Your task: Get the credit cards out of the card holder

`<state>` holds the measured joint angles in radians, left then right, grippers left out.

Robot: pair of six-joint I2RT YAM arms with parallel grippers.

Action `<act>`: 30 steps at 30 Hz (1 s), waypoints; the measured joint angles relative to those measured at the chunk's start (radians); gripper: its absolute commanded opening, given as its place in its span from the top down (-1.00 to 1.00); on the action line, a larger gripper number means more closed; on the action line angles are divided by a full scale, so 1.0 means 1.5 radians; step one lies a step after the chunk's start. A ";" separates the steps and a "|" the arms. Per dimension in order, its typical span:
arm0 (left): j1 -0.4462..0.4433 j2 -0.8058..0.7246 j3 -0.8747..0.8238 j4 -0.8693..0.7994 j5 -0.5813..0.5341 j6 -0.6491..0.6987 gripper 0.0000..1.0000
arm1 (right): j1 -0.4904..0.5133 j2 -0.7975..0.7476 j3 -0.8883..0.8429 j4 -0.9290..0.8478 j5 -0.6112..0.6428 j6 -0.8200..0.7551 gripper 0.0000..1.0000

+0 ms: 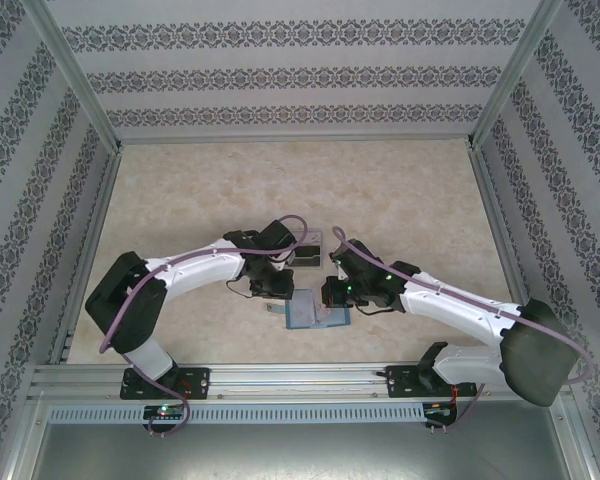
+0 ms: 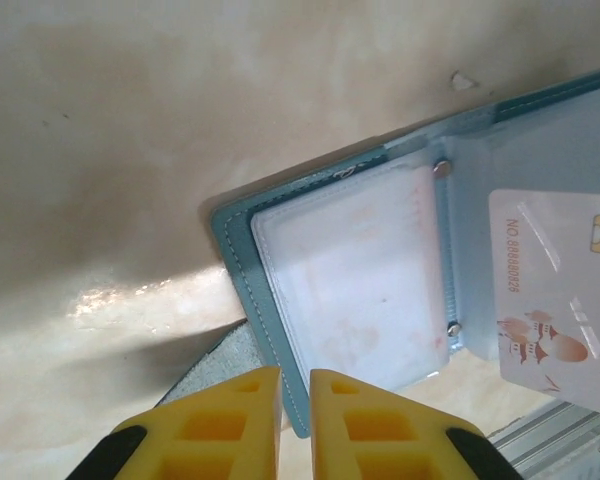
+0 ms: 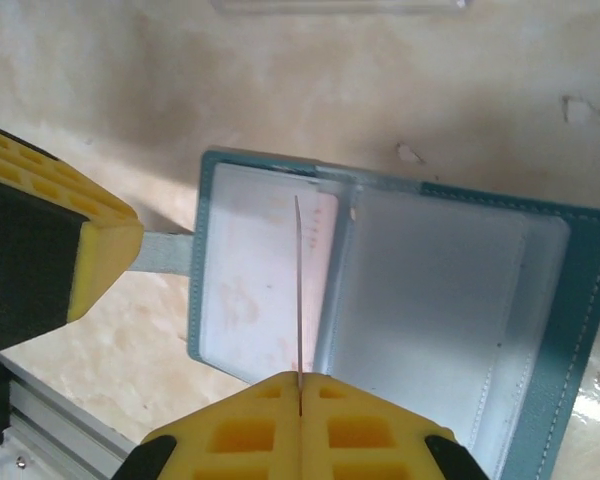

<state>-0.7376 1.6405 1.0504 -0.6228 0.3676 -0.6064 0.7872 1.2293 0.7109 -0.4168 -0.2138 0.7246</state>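
Arms (image 1: 195, 265) bow inward, right jaws pinching card (image 3: 298, 290).

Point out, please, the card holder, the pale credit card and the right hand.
card holder (image 3: 430, 300): right wrist view, clear inner pocket.
credit card (image 2: 558, 300): left wrist view, printed face.
right hand (image 3: 300, 385): right wrist view, between fingertips pinching the card's edge.

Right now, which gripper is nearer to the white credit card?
Right. The right gripper pinches the white credit card by its edge, over the open card holder. The left gripper sits at the card holder's outer edge, apart from that card.
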 measured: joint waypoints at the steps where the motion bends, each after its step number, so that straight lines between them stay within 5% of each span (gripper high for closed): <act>1: 0.002 -0.009 0.000 -0.001 -0.003 0.000 0.63 | 0.000 0.001 0.012 -0.009 0.001 -0.018 0.88; 8: 0.035 -0.070 -0.036 -0.005 -0.015 0.001 0.58 | -0.009 0.047 0.102 -0.049 0.012 -0.201 0.90; 18: 0.097 -0.172 -0.101 -0.011 -0.019 0.003 0.50 | -0.009 0.168 0.258 -0.153 0.051 -0.595 1.00; 30: 0.105 -0.224 -0.166 -0.011 -0.019 -0.003 0.49 | -0.071 0.305 0.475 -0.274 0.050 -0.957 1.00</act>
<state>-0.5804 1.3052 0.8013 -0.6399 0.3386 -0.6102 0.6811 1.6871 1.4231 -0.8284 -0.1383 -0.7105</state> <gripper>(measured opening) 0.255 0.067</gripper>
